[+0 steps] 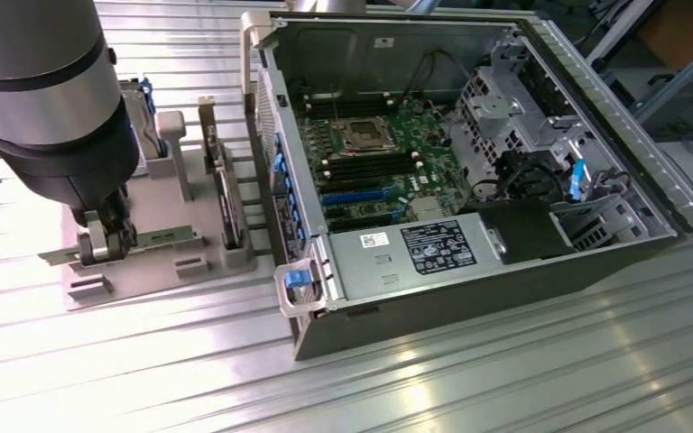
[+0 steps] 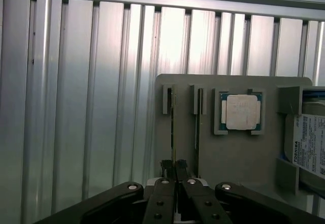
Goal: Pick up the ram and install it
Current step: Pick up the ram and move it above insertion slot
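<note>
Strong light glares white off the ribbed silver aluminium table top, washing out its slats; the open dark-grey computer case stays dim inside

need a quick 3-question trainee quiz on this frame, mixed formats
1. True or false: the gripper is shut on the ram, which is lifted above the grey holder.
2. What lies in the holder beside the ram slots? A) processor chip B) cooling fan C) screwdriver
3. Is the computer case open or closed on its side?

Key: 1 true; 2 A; 3 open.
</note>
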`<state>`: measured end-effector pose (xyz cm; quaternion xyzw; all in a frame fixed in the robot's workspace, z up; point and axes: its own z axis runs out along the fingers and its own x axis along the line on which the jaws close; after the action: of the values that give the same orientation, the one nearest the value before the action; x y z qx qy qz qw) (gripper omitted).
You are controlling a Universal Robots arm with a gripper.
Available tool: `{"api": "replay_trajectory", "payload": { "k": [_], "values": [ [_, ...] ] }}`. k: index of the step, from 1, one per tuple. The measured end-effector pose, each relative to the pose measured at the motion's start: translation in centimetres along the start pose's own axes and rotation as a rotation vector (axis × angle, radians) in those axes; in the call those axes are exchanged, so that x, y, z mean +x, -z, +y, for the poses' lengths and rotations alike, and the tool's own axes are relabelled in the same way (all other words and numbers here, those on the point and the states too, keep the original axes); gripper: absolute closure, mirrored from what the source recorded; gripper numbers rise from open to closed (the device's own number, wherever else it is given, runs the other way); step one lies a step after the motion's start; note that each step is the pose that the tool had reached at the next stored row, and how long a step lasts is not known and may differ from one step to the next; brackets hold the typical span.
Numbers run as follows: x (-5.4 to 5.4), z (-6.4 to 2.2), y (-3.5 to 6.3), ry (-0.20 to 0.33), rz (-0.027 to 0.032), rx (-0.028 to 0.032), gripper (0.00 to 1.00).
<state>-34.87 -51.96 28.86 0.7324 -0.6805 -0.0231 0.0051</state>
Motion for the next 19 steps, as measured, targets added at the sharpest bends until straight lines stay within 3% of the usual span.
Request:
{"api": "replay_trajectory", "payload": {
  "k": [19],
  "values": [
    [-0.1, 0.10, 2.44, 0.000, 0.0000, -0.0001, 0.88]
  ]
}}
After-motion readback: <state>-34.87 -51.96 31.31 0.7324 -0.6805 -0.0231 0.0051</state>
